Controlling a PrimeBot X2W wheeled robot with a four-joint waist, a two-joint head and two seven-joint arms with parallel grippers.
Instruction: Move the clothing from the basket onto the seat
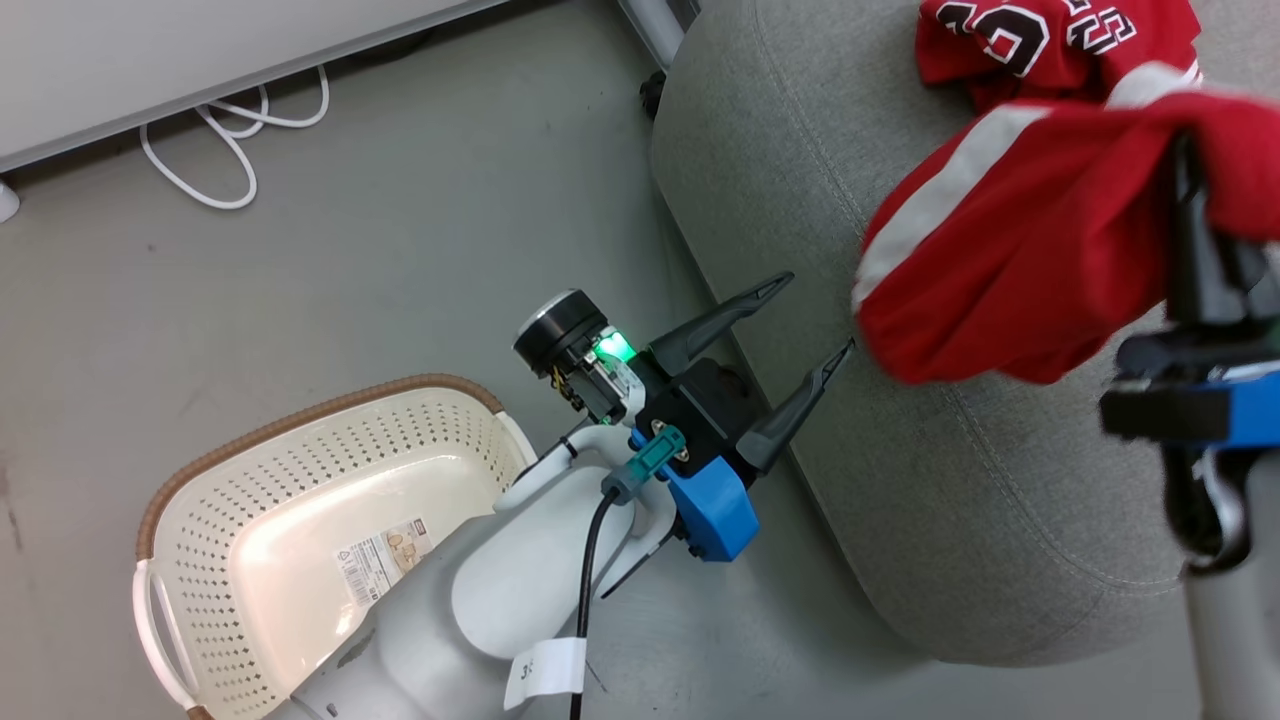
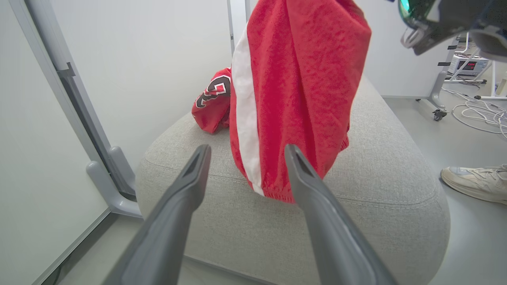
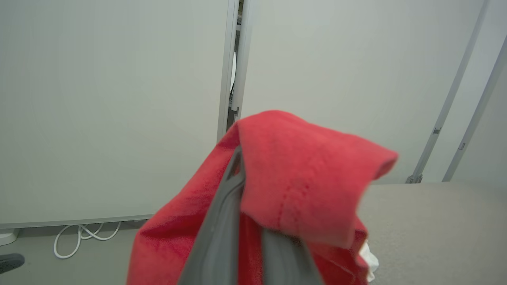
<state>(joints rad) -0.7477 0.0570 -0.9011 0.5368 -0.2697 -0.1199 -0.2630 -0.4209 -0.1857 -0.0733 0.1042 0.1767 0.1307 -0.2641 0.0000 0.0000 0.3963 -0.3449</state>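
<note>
Holding the striped red piece point(image 1: 1020, 250) pinched in your right gripper point(image 1: 1188, 170), you're dangling it over the seat point(image 1: 800, 130); be lowering it beside the jersey point(image 1: 1040, 40) before releasing. Left gripper point(image 1: 820, 312) is hanging spread, empty.

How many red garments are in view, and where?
2: the numbered jersey lies on the seat; the striped piece hangs from the right gripper. The basket's visible part holds none.
</note>
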